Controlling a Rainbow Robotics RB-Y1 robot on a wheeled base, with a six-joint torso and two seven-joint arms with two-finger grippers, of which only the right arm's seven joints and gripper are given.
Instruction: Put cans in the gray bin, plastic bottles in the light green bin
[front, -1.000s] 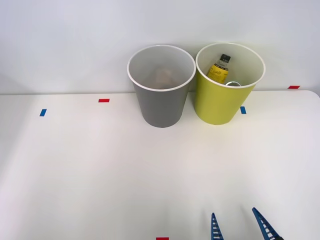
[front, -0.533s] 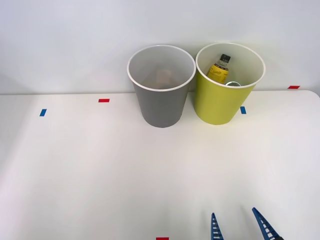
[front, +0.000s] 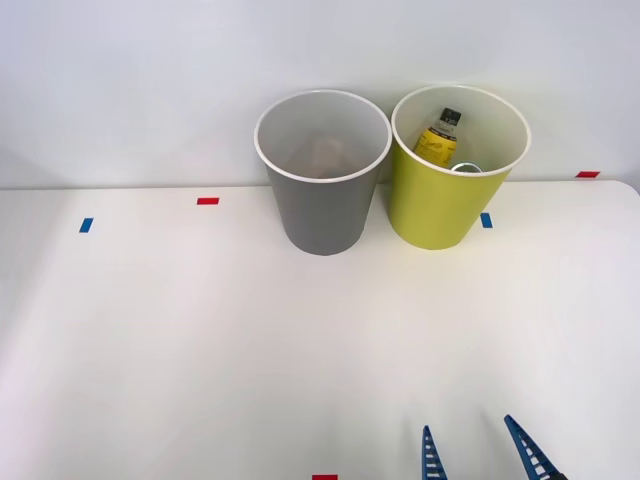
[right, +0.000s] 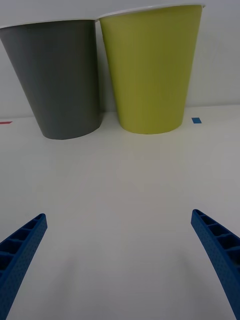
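White is the colour of the table (front: 200, 340), and small bits of tape are stuck on it. On the robot's far left a blue tape mark (front: 86, 225) is seen, and next to it, further along, a red tape mark (front: 207, 201). Another red mark (front: 324, 477) is cut off at the near edge of the front view. Near the middle, at the far side of the table, the gray bin (front: 322, 170) is stood upright, and something pale and blurry is seen at its bottom, too dim to be named. Just beside it, to the right, the light green bin (front: 459, 165) is stood upright too; their rims are very close, but whether they touch cannot be told. Inside the light green bin the yellow bottle (front: 440, 136) is seen, with its black cap up and tilted a little, leaning toward the back wall. Something round and pale (front: 466, 167) is seen next to it inside the bin. A small blue tape mark (front: 486, 220) is stuck by the green bin's right side, and a red one (front: 588, 174) is seen far right by the wall. At the near right edge the right gripper (front: 475, 452) is held low over the bare table, well apart from both bins. Its two blue ribbed fingers (right: 22, 252) are spread wide and nothing is held between them.
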